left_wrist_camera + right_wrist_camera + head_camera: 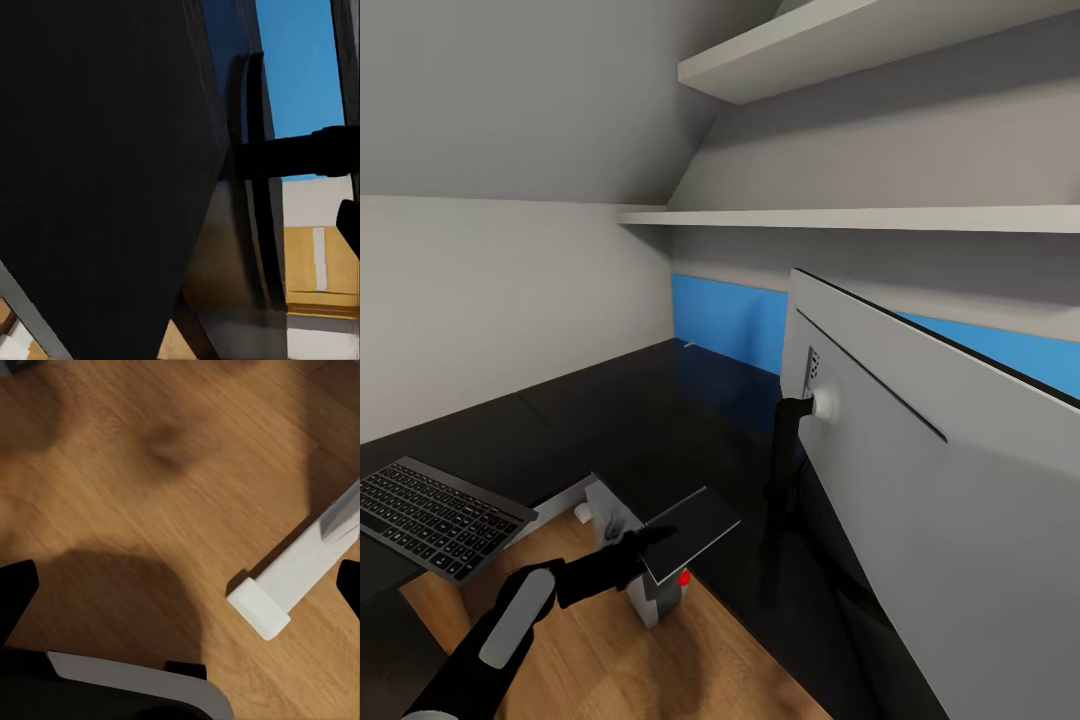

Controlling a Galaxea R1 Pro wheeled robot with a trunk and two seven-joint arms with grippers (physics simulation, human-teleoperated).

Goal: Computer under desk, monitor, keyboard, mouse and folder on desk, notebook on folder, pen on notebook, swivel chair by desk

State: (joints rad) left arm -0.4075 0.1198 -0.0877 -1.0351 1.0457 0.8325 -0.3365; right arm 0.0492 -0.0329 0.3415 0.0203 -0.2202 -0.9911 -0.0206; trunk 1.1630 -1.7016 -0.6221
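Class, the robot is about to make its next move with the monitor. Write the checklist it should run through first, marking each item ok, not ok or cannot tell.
1. Monitor settled on the desk: cannot tell. It leans, grey back to the camera, and its flat base seems to jut past the desk edge.
2. Left gripper at the monitor's base: ok. Whether the grasp is firm: cannot tell.
3. Keyboard on the desk: ok, though one corner seems to overhang.
4. Right gripper free: ok, open above the wooden floor.
5. Computer under the desk: cannot tell. It stands low by the edge.

Desk (610,420) top glossy black; floor (150,472) wood planks; monitor (920,480) back smooth matt grey.
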